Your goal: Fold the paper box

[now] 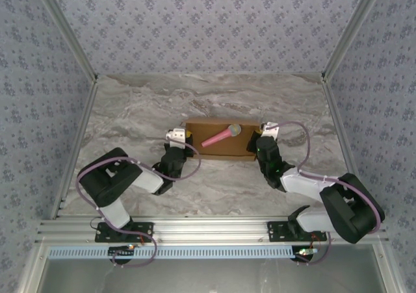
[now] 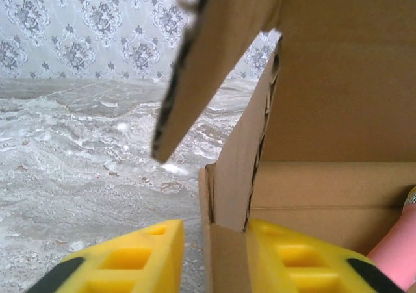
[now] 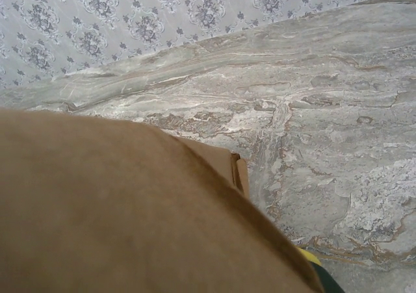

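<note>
The brown paper box (image 1: 224, 151) stands half-formed in the middle of the table, with a pink microphone (image 1: 220, 137) lying in it. My left gripper (image 1: 186, 144) is at its left end. In the left wrist view its yellow fingers (image 2: 146, 254) stand open astride the box's left side wall (image 2: 227, 176): one finger outside with a gap, the other inside against the wall. A loose flap (image 2: 201, 59) hangs tilted above. My right gripper (image 1: 255, 148) is at the box's right end, shut on a cardboard flap (image 3: 130, 208) that hides its jaws except one yellow fingertip (image 3: 311, 256).
The marble tabletop (image 1: 214, 98) runs open behind the box and in front of it (image 1: 221, 189). Patterned walls (image 1: 208, 20) with metal posts close in the back and both sides. The pink microphone's end (image 2: 396, 254) shows inside the box by my left gripper's inner finger.
</note>
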Controlling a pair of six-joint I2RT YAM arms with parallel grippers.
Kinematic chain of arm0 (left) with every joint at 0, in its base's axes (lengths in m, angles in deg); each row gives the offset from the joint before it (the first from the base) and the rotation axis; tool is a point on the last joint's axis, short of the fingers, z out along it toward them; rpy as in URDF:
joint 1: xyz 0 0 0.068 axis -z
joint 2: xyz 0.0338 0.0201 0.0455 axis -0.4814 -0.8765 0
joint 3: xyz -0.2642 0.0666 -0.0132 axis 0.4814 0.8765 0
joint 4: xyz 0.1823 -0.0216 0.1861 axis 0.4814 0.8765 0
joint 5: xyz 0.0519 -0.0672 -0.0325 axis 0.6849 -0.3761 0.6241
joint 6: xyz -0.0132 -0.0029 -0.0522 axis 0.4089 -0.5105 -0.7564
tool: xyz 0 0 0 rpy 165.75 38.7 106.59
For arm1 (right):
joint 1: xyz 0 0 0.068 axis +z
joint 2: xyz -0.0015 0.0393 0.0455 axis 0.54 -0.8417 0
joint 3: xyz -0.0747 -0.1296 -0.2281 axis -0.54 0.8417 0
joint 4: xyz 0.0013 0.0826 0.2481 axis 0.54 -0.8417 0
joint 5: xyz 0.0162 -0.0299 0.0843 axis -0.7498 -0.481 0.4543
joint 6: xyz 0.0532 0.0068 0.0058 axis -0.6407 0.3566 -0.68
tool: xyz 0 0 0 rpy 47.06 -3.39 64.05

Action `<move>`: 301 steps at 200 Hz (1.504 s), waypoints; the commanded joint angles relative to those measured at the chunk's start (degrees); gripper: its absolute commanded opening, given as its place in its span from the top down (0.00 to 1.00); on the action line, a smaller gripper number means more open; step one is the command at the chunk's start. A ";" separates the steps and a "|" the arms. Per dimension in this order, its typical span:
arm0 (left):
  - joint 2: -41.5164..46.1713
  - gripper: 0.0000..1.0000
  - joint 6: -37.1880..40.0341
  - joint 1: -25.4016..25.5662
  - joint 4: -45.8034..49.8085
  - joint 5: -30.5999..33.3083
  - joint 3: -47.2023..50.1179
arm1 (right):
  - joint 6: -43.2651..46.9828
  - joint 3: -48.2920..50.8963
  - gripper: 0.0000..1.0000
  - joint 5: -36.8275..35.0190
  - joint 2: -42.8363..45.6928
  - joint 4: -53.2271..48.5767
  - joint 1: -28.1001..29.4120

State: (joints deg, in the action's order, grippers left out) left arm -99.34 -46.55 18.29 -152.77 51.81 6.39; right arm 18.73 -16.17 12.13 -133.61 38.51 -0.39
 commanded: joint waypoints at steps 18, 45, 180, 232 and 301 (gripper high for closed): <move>6.18 0.59 -4.53 0.60 8.08 -1.11 0.73 | -0.03 0.57 0.90 -2.34 0.95 -2.69 0.31; 11.34 0.51 -6.41 0.59 15.08 -2.47 0.99 | -0.16 0.33 0.91 -2.29 0.96 -2.62 0.31; 38.15 0.41 -0.02 -2.20 61.60 -13.14 -19.04 | 0.70 -0.91 0.91 -2.29 1.23 -3.82 0.40; 26.47 0.37 0.51 -10.78 74.74 -25.66 -34.51 | 1.16 -1.10 0.91 -2.28 1.49 -4.23 0.24; 12.60 0.36 3.32 -15.34 89.34 -38.18 -47.52 | 1.28 -1.15 0.90 -2.37 1.44 -4.62 0.17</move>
State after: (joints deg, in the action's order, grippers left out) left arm -85.15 -45.37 3.67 -70.26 19.68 -37.50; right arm 19.73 -16.41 11.75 -132.60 36.46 -0.39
